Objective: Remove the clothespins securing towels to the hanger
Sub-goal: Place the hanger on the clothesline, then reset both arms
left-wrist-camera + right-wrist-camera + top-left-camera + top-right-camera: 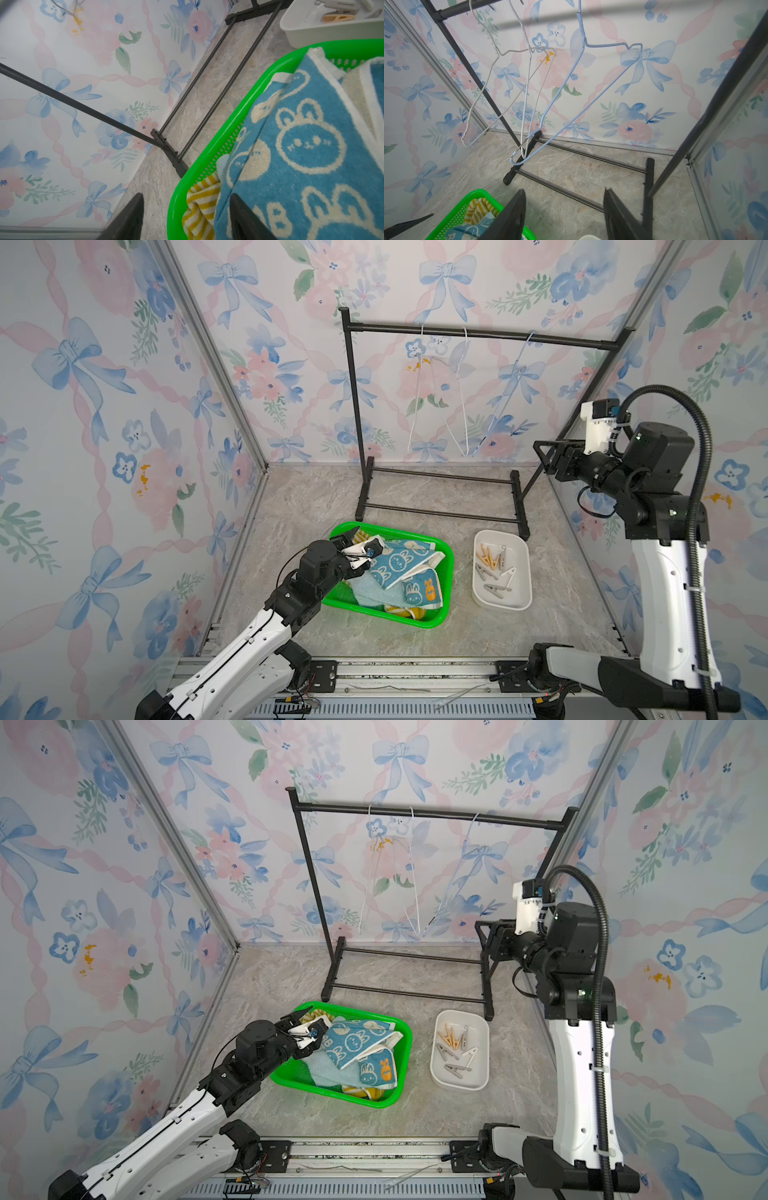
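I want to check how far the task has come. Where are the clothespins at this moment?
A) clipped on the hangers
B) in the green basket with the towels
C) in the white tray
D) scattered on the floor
C: the clothespins all lie inside the white tray, and the hangers on the rack are bare.

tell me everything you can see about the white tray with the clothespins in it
The white tray is a shallow rectangular dish with rounded corners; it looks like smooth, glossy plastic. It sits flat on the marble-look tabletop beside the green basket, with a gap between them. Its far corner lies close to the foot of the black rack. Inside lie loose clothespins: several tan, a few grey, one white. Nothing else touches it.
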